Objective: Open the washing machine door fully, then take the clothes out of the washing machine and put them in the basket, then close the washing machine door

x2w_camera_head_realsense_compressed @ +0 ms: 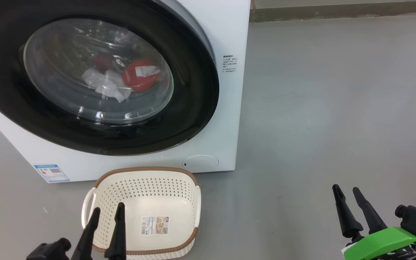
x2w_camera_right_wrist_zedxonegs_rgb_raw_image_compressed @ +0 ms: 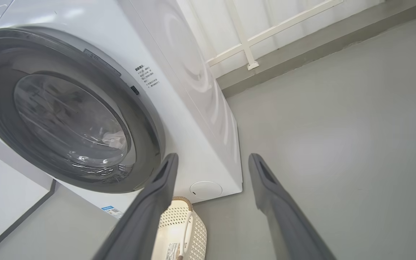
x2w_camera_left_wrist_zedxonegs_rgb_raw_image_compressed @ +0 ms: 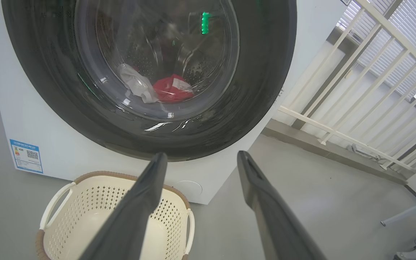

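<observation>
The white washing machine (x2w_camera_head_realsense_compressed: 226, 119) stands on the floor with its round black-rimmed door (x2w_camera_head_realsense_compressed: 193, 90) shut against the front. Through the glass I see the clothes (x2w_camera_head_realsense_compressed: 139, 75), a red piece with a white label and a white piece beside it, lying in the drum; they show also in the left wrist view (x2w_camera_left_wrist_zedxonegs_rgb_raw_image_compressed: 172, 92). The cream basket (x2w_camera_head_realsense_compressed: 146, 213) sits on the floor right before the machine, with just a paper sticker at its bottom. My left gripper (x2w_camera_head_realsense_compressed: 107, 211) is open above the basket's near left part. My right gripper (x2w_camera_head_realsense_compressed: 346, 189) is open over bare floor, well right of the machine.
Grey floor (x2w_camera_head_realsense_compressed: 320, 108) stretches to the right of the machine. A white railing (x2w_camera_left_wrist_zedxonegs_rgb_raw_image_compressed: 356, 90) and a low kerb run behind and to the right. A small round flap (x2w_camera_head_realsense_compressed: 201, 161) sits at the machine's lower right corner, a blue label (x2w_camera_head_realsense_compressed: 51, 173) at its lower left.
</observation>
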Robot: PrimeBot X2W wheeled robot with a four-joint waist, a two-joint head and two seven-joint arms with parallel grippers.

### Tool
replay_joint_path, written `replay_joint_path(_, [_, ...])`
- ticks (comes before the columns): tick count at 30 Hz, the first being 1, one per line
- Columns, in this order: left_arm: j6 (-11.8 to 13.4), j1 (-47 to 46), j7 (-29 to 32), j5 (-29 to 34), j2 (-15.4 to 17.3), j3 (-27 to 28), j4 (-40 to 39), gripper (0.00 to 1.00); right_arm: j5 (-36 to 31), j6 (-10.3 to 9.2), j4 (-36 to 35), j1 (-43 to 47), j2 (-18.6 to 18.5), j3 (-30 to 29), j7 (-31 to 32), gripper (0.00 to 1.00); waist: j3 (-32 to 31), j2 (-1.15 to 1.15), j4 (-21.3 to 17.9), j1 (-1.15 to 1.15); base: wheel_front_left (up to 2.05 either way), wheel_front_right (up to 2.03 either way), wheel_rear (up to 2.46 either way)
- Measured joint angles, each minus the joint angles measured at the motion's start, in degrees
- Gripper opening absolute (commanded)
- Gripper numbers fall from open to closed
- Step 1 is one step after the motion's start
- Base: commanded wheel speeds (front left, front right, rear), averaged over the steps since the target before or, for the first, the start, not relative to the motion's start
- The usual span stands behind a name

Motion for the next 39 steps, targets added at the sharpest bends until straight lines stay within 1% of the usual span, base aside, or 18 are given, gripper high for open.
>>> replay_joint_path(5, [0.14,0.06,-0.68,2.48,0.08,-0.2,-0.43,1.0,-2.34,0.0,-0.14,0.8,-0.19,0.26,-0.65,1.0,-0.06,0.0,0.01,0.0,0.0,0.0,0.0])
replay_joint_path(6, [0.53,0.09,-0.7,3.28,0.09,-0.24,-0.55,1.0,-2.83,0.0,-0.14,0.9,-0.23,0.32,-0.74,1.0,-0.08,0.0,0.0,0.0,0.0,0.0,0.0])
replay_joint_path(36, [1.14,2.31,-5.75,21.6,1.02,-0.83,-2.26,1.0,-18.18,0.0,-1.71,2.27,-0.7,-0.09,-5.66,1.0,0.43,0.0,-0.32,0.0,0.0,0.0,0.0])
replay_joint_path(39, [1.54,2.31,-5.75,21.37,1.04,-0.64,-2.25,1.0,-18.22,0.0,-1.9,2.28,-0.58,-1.0,-5.66,1.0,0.48,0.0,-0.3,0.0,0.0,0.0,0.0])
